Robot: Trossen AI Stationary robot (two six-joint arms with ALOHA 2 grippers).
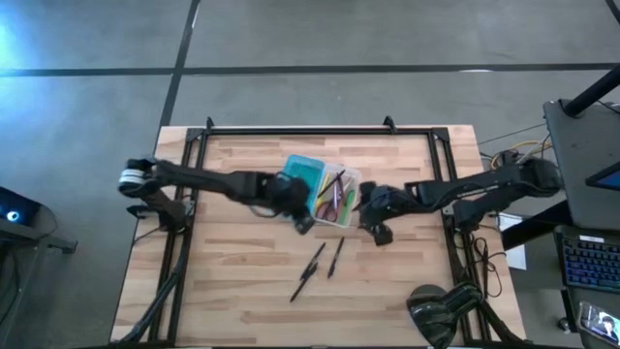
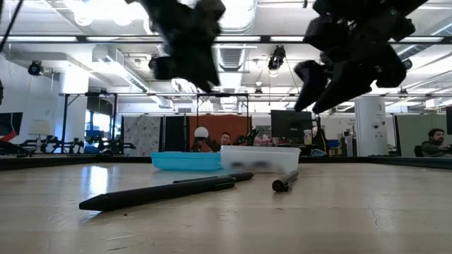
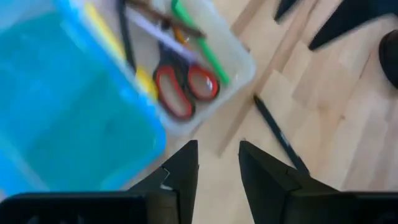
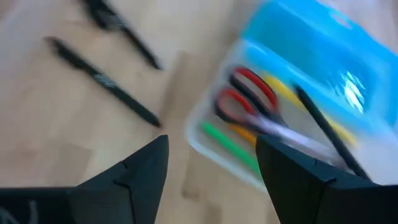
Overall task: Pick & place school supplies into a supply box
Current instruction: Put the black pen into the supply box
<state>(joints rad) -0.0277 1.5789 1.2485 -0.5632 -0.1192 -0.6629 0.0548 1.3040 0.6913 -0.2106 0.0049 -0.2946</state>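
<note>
The supply box (image 1: 322, 184) lies open mid-table, teal half (image 3: 68, 106) beside clear half (image 4: 249, 134). Inside the clear half lie red-handled scissors (image 3: 185, 88), a green pen (image 3: 202, 46), a yellow pencil (image 4: 283, 93), an orange one and a dark pen (image 4: 323, 124). Three dark pens (image 1: 310, 271) (image 1: 336, 257) lie flat on the wood nearer the near edge. My left gripper (image 3: 217, 165) hovers open, empty, just off the box's near-left corner. My right gripper (image 4: 211, 162) hovers open, empty, by the clear half's near-right corner. Both show above the table in the low view.
Black frame rails (image 1: 320, 129) run along the table's far edge and down both sides. A dark object (image 1: 436, 310) sits at the near right corner. Bare wood (image 1: 223, 281) stretches toward the near left. People sit in the room behind (image 2: 224, 139).
</note>
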